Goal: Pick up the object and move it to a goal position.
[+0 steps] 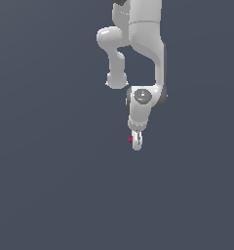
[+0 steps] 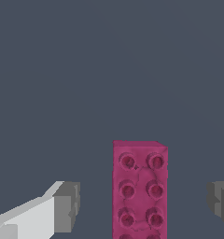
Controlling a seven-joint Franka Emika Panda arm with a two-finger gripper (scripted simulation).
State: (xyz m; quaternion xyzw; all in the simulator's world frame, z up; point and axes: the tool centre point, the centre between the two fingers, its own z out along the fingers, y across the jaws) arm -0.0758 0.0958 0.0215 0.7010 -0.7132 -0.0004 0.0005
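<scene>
Between the spread fingers [image 2: 62,205] of the end effector [image 1: 136,142] lies the block [image 2: 140,189], untouched, on the surface. Pre-grasp step, I judge: next, descend if needed and close squarely on its long sides.

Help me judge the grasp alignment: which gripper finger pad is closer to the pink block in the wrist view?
The pad on the white finger. The magenta block sits off-centre between the open jaws, farther from the other pad.
</scene>
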